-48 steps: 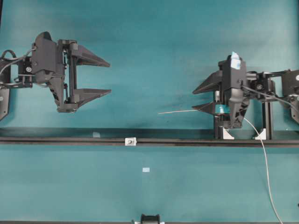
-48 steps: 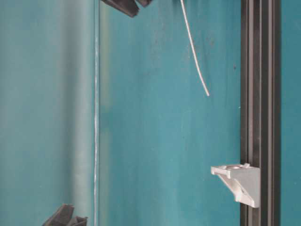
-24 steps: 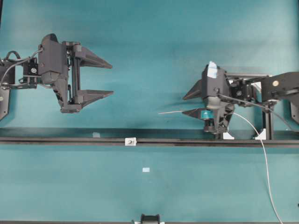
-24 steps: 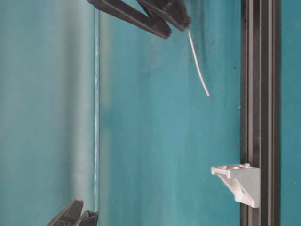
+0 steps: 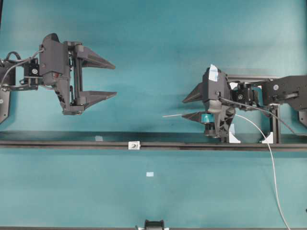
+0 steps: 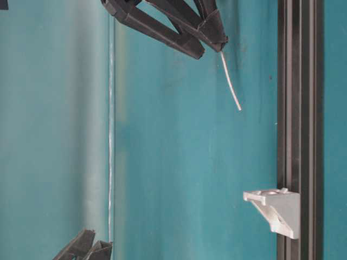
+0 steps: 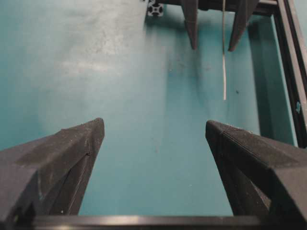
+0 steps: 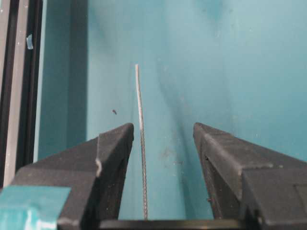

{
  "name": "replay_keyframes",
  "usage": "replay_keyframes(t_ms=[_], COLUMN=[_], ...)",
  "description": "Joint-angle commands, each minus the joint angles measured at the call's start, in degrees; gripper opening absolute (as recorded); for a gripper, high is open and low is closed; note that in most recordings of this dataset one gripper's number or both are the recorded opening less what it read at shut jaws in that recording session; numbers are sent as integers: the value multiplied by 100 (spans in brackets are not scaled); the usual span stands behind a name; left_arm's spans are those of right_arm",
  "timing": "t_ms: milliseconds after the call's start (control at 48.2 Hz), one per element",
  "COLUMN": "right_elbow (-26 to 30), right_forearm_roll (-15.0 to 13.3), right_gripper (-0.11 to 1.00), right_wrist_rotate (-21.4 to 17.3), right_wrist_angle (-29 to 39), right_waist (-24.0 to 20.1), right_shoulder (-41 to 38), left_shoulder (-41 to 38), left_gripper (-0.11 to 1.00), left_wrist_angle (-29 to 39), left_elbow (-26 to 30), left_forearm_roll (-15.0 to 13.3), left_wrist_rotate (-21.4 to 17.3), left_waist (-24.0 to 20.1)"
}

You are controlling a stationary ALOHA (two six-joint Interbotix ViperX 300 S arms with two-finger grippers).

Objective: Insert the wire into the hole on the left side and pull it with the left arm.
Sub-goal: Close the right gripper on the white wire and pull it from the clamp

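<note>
— How far along are we?

— Early, I judge. From my right gripper (image 8: 160, 134) outward: its fingers are spread, and the wire (image 8: 140, 124) runs out between them, close beside one finger, not pinched. Its free end lies on the worktop short of the black rail (image 5: 72, 144). Nothing is threaded; insertion and the pull are both left.

— And the hole?

— The hole (image 5: 134, 144) sits in its small white block on that rail, well apart from the wire tip.

— Room to move?

— Bare worktop between the arms. My left gripper (image 5: 111, 80), fingers spread and holding nothing, hangs near the left edge.
</note>
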State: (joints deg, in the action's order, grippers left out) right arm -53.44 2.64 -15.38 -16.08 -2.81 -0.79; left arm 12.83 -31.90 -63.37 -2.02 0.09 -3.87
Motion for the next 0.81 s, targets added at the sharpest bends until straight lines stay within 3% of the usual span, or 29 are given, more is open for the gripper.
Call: replay_keyframes(t_ms=[0,540,706,789], right_elbow=[70,35,35,35], right_forearm_roll=[9,0,-79,-132], right_gripper=[60,40,8,1], right_wrist_rotate=[-9,-193,-176,-167], right_wrist_angle=[-53,0,0,-9], right_waist=[-9,0,0,0], right_shoulder=[44,-18,-18,-18], left_shoulder=[44,44,44,44], left_gripper=[71,71,71,71], left_wrist_angle=[-53,-53,-53,-53], left_elbow=[79,62,62,62], left_forearm_roll=[-18,-9,-18,-9], left_wrist_rotate=[9,0,0,0], left_waist=[-26,-35,-79,-97])
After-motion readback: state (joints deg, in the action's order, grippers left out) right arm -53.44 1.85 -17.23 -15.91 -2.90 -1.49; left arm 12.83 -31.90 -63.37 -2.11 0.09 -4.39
